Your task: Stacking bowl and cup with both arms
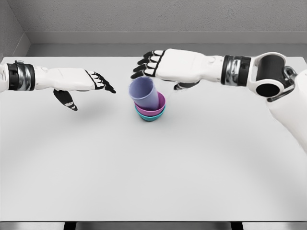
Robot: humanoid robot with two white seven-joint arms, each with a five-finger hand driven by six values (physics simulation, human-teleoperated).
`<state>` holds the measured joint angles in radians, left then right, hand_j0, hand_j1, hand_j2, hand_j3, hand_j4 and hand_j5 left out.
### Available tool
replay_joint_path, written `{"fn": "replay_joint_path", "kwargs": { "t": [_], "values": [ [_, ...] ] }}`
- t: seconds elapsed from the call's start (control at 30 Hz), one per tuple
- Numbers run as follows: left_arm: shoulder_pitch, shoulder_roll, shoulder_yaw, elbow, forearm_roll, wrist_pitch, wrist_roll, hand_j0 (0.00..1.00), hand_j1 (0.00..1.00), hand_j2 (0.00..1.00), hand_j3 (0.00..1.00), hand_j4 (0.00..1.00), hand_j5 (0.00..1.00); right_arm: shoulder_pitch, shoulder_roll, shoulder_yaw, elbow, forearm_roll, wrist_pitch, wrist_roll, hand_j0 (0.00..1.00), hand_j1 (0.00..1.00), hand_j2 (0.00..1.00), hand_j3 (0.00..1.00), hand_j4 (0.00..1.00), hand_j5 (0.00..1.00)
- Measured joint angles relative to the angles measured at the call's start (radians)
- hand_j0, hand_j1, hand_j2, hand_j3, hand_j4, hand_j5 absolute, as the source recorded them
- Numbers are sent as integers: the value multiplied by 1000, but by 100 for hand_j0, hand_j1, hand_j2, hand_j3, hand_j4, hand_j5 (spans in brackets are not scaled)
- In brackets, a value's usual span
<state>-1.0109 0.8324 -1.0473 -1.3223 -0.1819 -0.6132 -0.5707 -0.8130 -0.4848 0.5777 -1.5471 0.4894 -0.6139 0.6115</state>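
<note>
A lilac plastic cup point(144, 94) tilts inside a magenta bowl point(154, 109) nested in a teal bowl point(152, 116) on the white counter point(153, 172); the left hand point(88, 81) and right hand point(160, 64) hover open beside the stack.

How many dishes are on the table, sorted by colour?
Lavender cup: 1
Magenta bowl: 1
Teal bowl: 1
Total: 3, all nested in one stack, with the cup tilted on top.

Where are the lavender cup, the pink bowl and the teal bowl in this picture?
lavender cup point(145, 94), head view, on its tilted side wall.
pink bowl point(159, 108), head view, on its right outer wall.
teal bowl point(152, 117), head view, on its visible lower rim.
</note>
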Motion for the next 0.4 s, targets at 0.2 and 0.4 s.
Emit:
{"fn": "replay_joint_path", "kwargs": {
  "t": [0.2, 0.4],
  "values": [
    [22, 0, 1, 1, 0, 0, 1, 100, 100, 100, 100, 100, 100, 112, -81, -160, 93, -61, 0, 0, 100, 100, 100, 100, 100, 100],
    [34, 1, 1, 43, 1, 0, 3, 100, 100, 100, 100, 100, 100, 114, -111, -193, 292, -59, 0, 0, 100, 100, 100, 100, 100, 100]
  ]
}}
